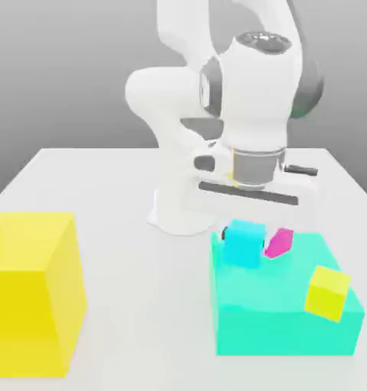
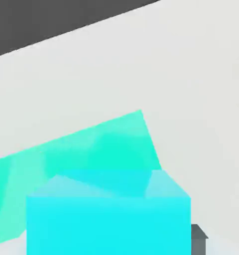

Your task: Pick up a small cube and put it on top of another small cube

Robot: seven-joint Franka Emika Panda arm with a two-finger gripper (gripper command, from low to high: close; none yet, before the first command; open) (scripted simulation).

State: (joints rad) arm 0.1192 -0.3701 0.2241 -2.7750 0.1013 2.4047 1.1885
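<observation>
A glossy white robot arm's gripper [image 1: 244, 233] pinches the small bright cyan cube [image 1: 244, 243], plain and smooth, above the large flat teal block [image 1: 282, 305]. Just beside it, a small magenta-pink cube [image 1: 279, 241] sits tilted on the block; a small yellow cube [image 1: 327, 292] leans at its corner. A large yellow block [image 1: 30, 294] stands well apart on the matte white table [image 1: 141, 191]. No writing shows.
</observation>
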